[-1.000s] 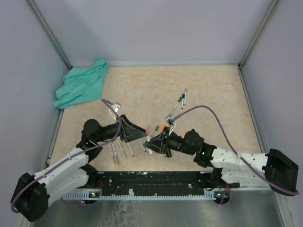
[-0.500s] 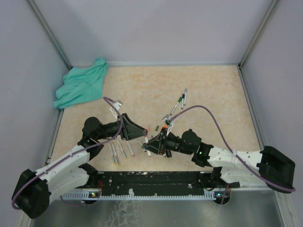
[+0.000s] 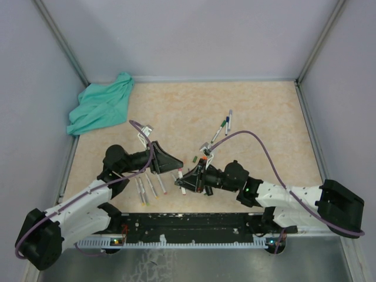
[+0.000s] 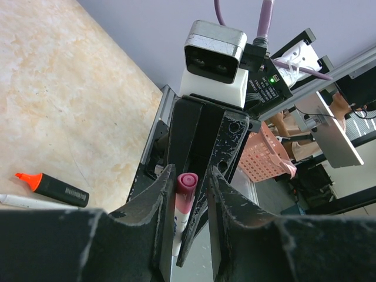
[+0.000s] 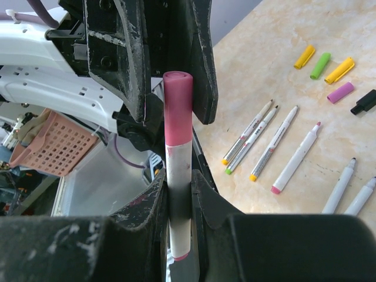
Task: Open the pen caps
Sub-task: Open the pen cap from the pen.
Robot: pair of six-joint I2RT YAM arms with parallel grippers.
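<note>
Pink cap [image 5: 178, 100] points into left gripper [image 4: 189, 176], contact unclear; right gripper [image 5: 178, 182] clamps barrel [image 5: 178, 229].

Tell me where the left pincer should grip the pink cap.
Pinch the pink cap across its round sides, coming end-on along the pen's axis: the right pincer clamps the white barrel, leaving the cap and some of the barrel sticking out toward the left pincer.

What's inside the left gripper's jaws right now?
A pink pen cap, on the white pen held by the right gripper. The left gripper has its fingers flanking the cap; they leave most of the barrel in view, and contact is unclear.
</note>
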